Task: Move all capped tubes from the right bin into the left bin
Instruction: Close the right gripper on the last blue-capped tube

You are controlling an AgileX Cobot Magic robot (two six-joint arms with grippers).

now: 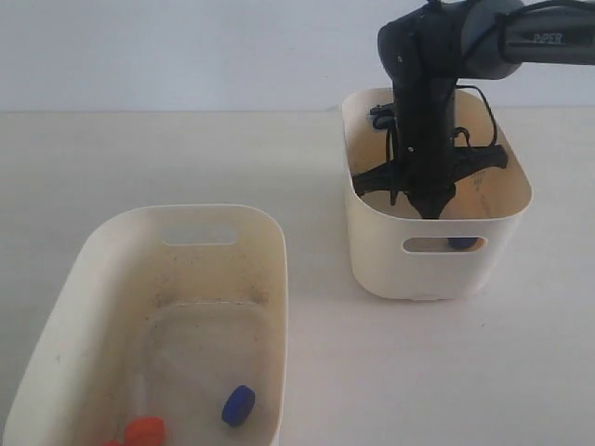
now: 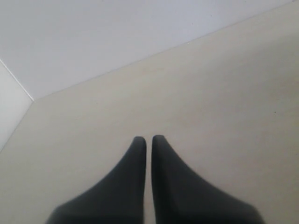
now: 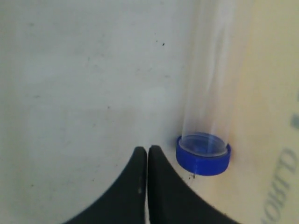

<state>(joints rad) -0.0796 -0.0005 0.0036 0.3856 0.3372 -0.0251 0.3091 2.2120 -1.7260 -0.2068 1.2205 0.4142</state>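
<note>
blue-capped tube (image 3: 208, 116) lies just beside right hand (image 3: 147, 150), pressed together, empty, inside right bin (image 1: 390, 251).

"PIPER" in pale capitals on the dark upper link of the right arm (image 1: 535, 39), exterior view. Right wrist view: faint grey lettering runs sideways on the right bin (image 3: 273, 116) inner wall, cut by the frame edge, too blurred to read.
</note>
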